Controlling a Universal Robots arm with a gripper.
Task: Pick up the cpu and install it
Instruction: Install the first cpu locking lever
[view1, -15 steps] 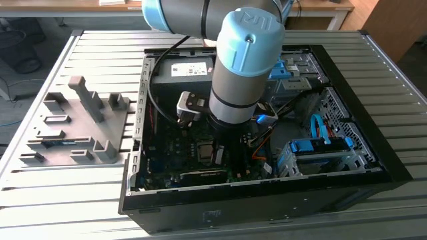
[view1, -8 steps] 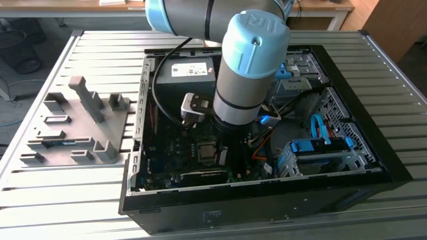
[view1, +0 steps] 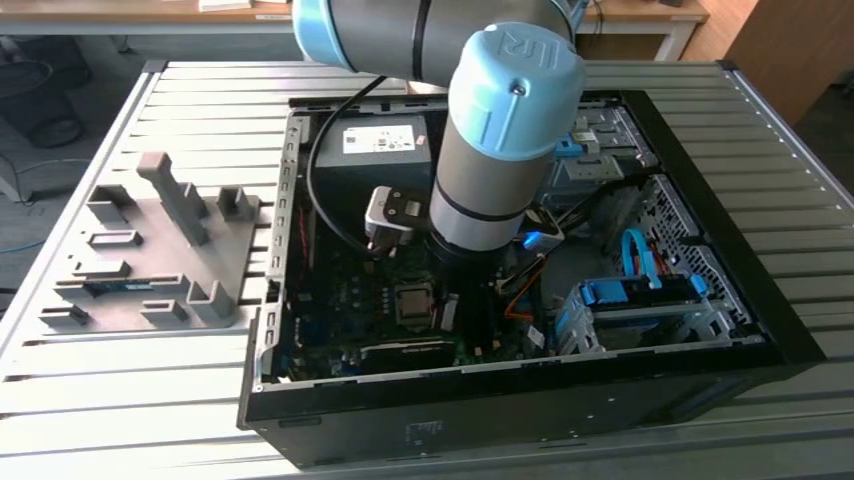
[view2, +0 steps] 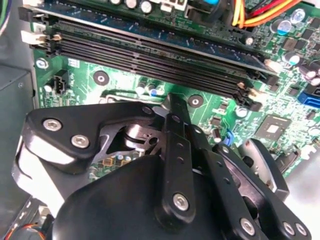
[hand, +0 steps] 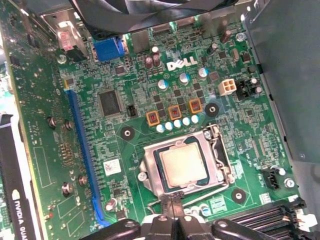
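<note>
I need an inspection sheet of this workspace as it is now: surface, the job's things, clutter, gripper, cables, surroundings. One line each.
Surface: slatted metal table carrying an open PC case.
Job's things: cpu lies flat in the motherboard socket, inside its metal frame.
Clutter: grey parts holder on the table at the exterior view's left.
Gripper: gripper lowered inside the case, close beside the socket, not holding the cpu.
Cables: black cable along the arm; orange and yellow wires over the motherboard.
Surroundings: wooden desk behind the table.

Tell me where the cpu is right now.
The cpu sits in its motherboard socket inside the PC case, in the first wrist view just beyond the gripper, near the memory slots.
</note>
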